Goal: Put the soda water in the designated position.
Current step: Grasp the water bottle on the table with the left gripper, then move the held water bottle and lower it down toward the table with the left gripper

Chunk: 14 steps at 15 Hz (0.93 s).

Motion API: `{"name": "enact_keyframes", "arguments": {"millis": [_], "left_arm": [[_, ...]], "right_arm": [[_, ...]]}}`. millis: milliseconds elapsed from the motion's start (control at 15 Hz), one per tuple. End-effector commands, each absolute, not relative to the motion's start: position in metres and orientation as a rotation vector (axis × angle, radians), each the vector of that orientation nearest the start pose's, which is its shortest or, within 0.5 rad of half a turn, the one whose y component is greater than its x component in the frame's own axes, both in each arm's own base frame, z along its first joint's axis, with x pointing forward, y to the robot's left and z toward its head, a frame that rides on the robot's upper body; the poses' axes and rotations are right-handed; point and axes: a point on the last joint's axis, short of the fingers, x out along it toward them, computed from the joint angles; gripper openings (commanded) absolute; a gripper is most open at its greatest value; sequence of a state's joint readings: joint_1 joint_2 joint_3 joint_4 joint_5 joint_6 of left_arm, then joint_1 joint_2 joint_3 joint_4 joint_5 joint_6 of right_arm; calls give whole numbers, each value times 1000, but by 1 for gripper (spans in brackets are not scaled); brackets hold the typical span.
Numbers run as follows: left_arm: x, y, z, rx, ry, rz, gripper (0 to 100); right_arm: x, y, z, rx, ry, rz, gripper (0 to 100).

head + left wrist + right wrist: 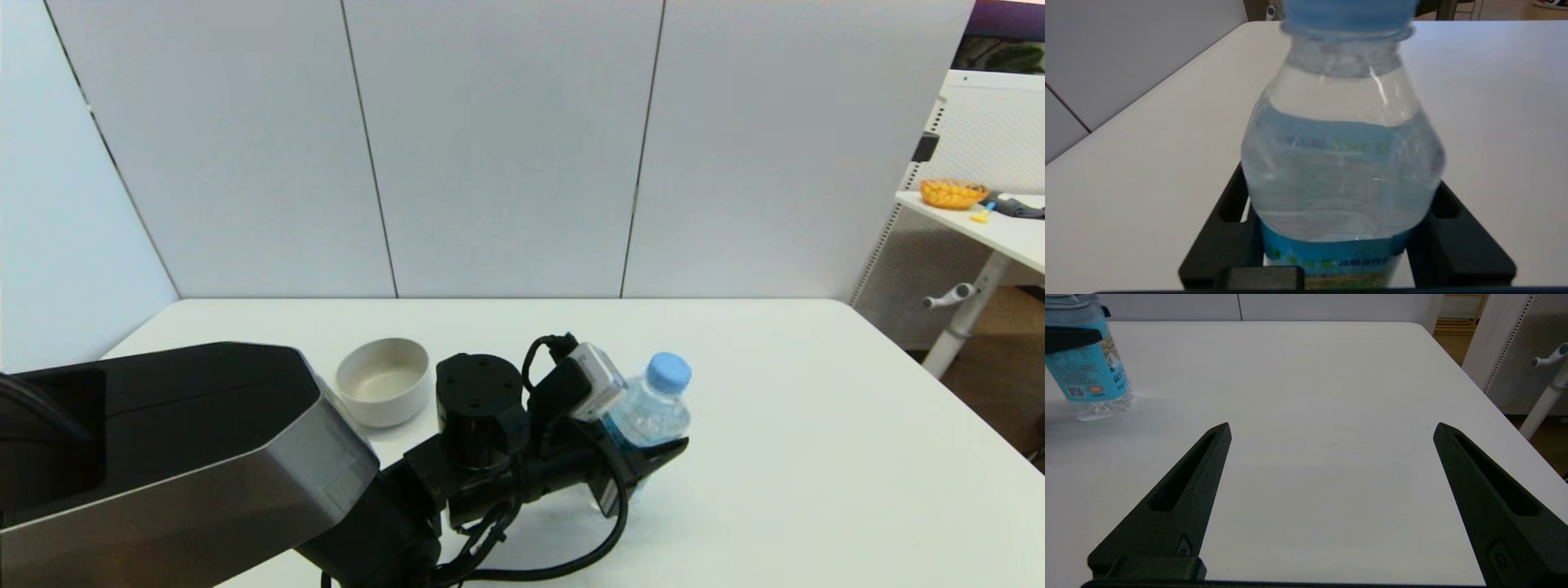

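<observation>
Just right of centre in the head view, our left gripper (653, 449) is clamped around the soda water bottle (653, 408), one black finger (1229, 241) pressed to each side of its blue label. The bottle stands upright with its light-blue cap (669, 371) on; in the right wrist view, upper left, its base (1102, 408) seems to rest on the white table (816, 425). That label carries a QR code and small print we cannot read. A beige bowl (384, 382) sits left of the bottle, well apart from it. Our right gripper (1331, 465) hovers over bare tabletop with its fingers spread wide, grasping nothing.
</observation>
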<state>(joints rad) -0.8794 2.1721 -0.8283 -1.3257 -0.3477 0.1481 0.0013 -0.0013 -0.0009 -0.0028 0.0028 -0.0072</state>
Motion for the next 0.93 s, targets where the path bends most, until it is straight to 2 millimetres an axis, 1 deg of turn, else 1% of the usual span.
{"name": "enact_keyframes", "arguments": {"millis": [67,267,400,467,600,867,933], "left_arm": [[237,-302,94,128,-93,-1234,0],[236,-302,97,126,-103,-1233,0],[235,-300,110,119,-134,-1227,0],[236,-294,120,116,-152,-1209,0],[247,-270,146,114,-188,-1135,0],[275,-222,186,81,-205,-982,0],[286,-206,196,82,-200,-929,0]], "right_arm": [[-23,0,76,-8,-3,5,100],[-23,0,76,-8,-3,5,100],[-23,0,76,-8,-3,5,100],[-23,0,76,-8,-5,5,100],[-23,0,76,-8,-5,5,100],[-23,0,76,-8,-3,5,100],[-23,0,76,-8,-3,5,100]]}}
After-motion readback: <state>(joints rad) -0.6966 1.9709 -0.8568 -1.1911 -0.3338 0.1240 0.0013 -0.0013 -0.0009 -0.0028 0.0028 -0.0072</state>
